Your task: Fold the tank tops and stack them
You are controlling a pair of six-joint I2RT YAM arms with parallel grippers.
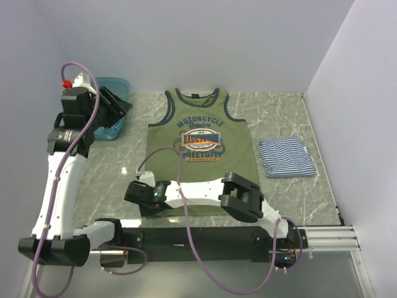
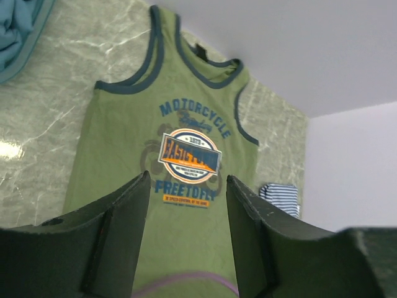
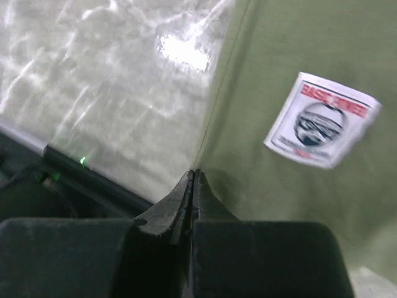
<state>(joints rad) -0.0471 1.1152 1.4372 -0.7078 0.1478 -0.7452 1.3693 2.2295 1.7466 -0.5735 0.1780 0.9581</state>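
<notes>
The olive top (image 1: 200,162) is light, limp cloth, best gripped at hem corners. Right hand (image 3: 193,179) pinches one corner; left hand (image 2: 187,186) gapes wide.

Flat olive top (image 1: 198,155), folded striped top (image 1: 286,157)

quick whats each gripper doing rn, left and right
left gripper: open, holding nothing
right gripper: closed, apparently pinching the edge of the olive tank top
</notes>
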